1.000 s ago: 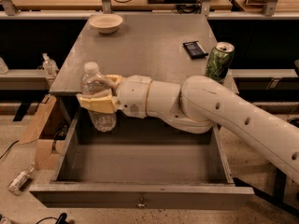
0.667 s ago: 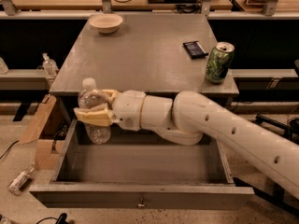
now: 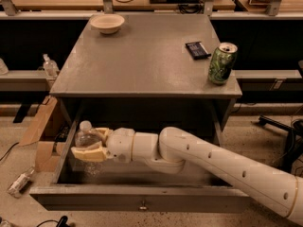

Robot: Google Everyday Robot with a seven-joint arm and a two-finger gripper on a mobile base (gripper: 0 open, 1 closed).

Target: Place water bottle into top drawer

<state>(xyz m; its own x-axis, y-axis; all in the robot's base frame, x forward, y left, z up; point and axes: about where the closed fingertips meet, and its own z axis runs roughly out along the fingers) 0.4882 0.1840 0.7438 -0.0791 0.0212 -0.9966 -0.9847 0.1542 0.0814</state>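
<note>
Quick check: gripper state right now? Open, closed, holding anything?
Gripper: jaws closed on the water bottle, low inside the open top drawer, at its left side.

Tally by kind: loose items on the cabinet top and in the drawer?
Bowls: 1, shallow beige bowl.
Cans: 1, green drink can.
Packets: 1, flat dark packet.
Bottles: 1, clear plastic water bottle, held by gripper inside grey drawer.
Total: 4.

The grey table (image 3: 142,65) holds three things — a bowl (image 3: 107,22) by the back left corner, a flat black thing (image 3: 197,49) near the right edge, and a green can (image 3: 222,63) at that edge, nearer the front. Under the front edge, the gripper (image 3: 87,145) hugs the bottle (image 3: 84,135) in the drawer (image 3: 142,200).
</note>
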